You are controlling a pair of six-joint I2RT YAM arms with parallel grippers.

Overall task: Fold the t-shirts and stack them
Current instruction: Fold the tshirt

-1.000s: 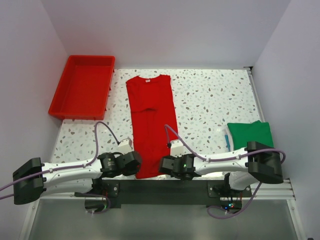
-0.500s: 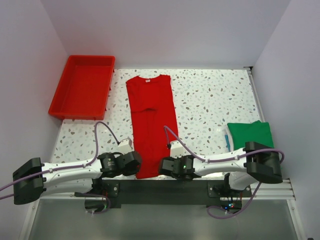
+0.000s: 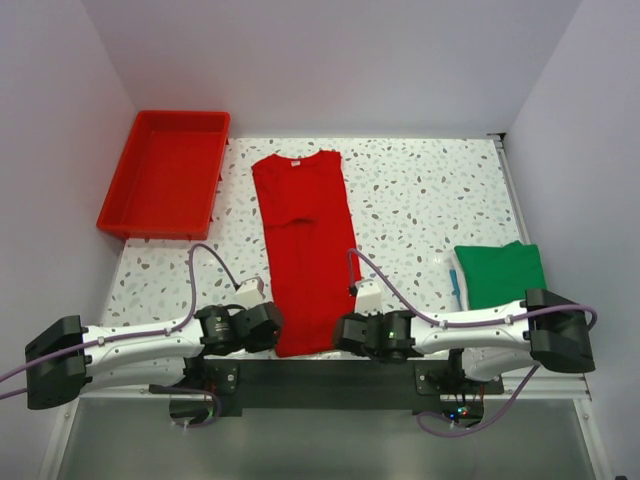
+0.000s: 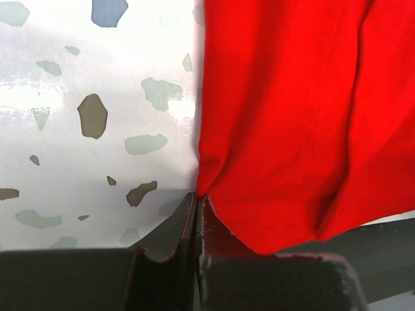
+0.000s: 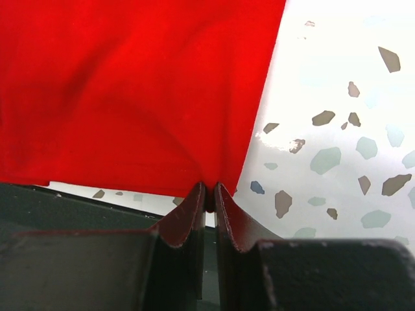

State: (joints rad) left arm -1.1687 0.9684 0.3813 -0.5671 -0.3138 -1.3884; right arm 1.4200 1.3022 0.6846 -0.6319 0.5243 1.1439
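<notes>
A bright red t-shirt lies lengthwise in the middle of the table, sides folded in, collar with its white label at the far end. My left gripper is at the near left corner of its hem. In the left wrist view the left gripper is shut on that corner, and the red cloth puckers at the tips. My right gripper is at the near right corner. The right wrist view shows the right gripper shut on the hem, with the cloth drawn into the pinch.
A rigid red tray stands at the far left. A folded green t-shirt lies at the right edge with a thin blue item beside it. The dark front rail runs just on the near side of both grippers.
The right gripper has shut on the hem's right corner, and the right arm has shifted to the right. The left arm has not moved.
</notes>
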